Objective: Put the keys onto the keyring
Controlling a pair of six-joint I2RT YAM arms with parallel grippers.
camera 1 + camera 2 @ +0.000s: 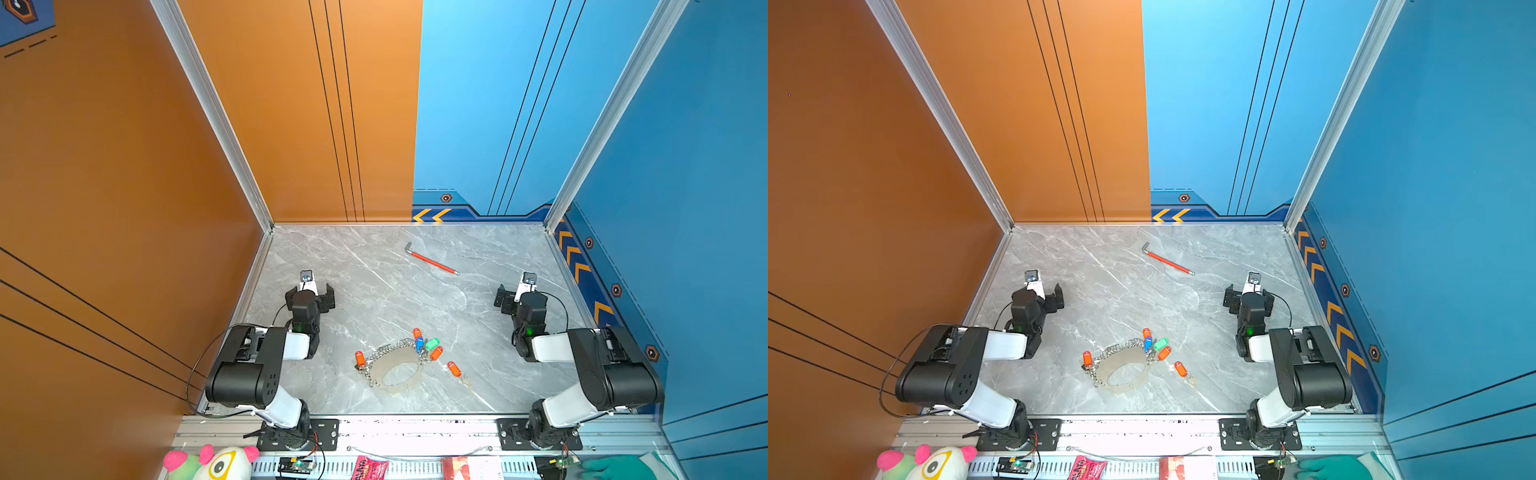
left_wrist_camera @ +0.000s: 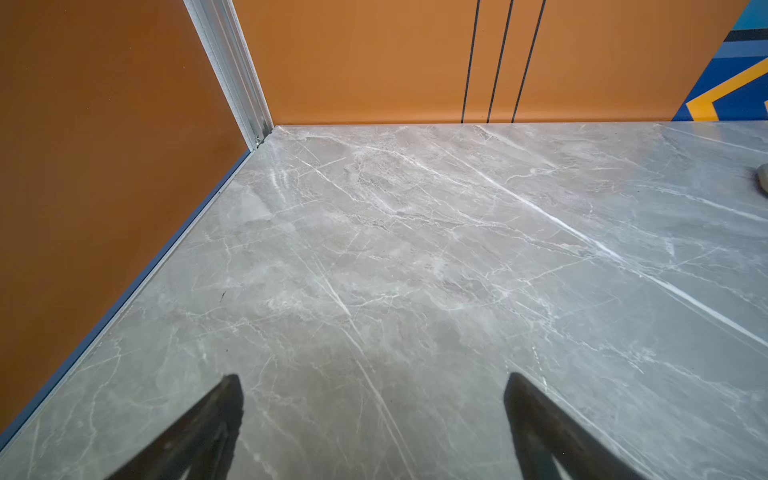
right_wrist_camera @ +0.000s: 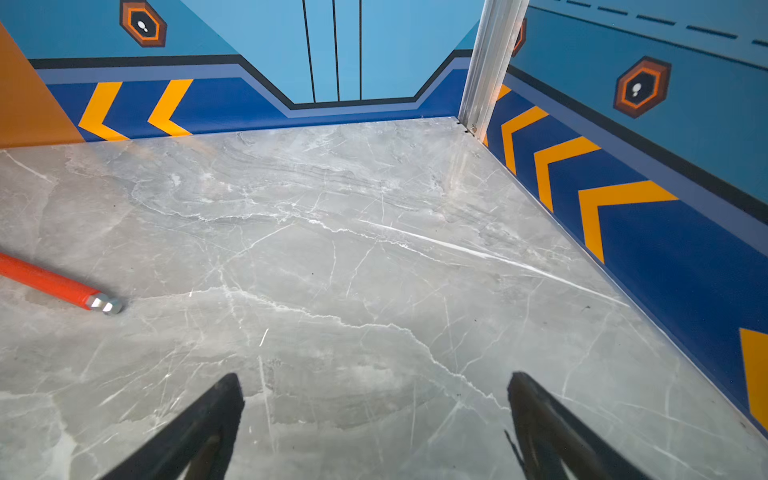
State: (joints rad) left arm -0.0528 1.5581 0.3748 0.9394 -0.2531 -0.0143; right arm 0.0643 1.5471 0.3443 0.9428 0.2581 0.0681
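Observation:
The keyring (image 1: 377, 371) (image 1: 1108, 371), a flat grey oval hoop edged with a silver chain, lies near the front middle of the marble table. A cluster of keys sits at its far right rim: an orange tag (image 1: 417, 333), a blue tag (image 1: 419, 344), a green tag (image 1: 432, 343) and another orange tag (image 1: 436, 353). One orange-tagged key (image 1: 360, 358) rests at its left rim. A loose orange-tagged key (image 1: 454, 369) (image 1: 1180, 369) lies apart on its right. My left gripper (image 1: 311, 296) (image 2: 372, 378) and right gripper (image 1: 521, 296) (image 3: 375, 376) stand open and empty, far from the keys.
A red-sleeved hex wrench (image 1: 432, 262) (image 3: 45, 282) lies at the back middle of the table. Orange walls close the left and back left, blue walls the back right and right. A plush toy (image 1: 212, 463) and small packets sit below the front rail.

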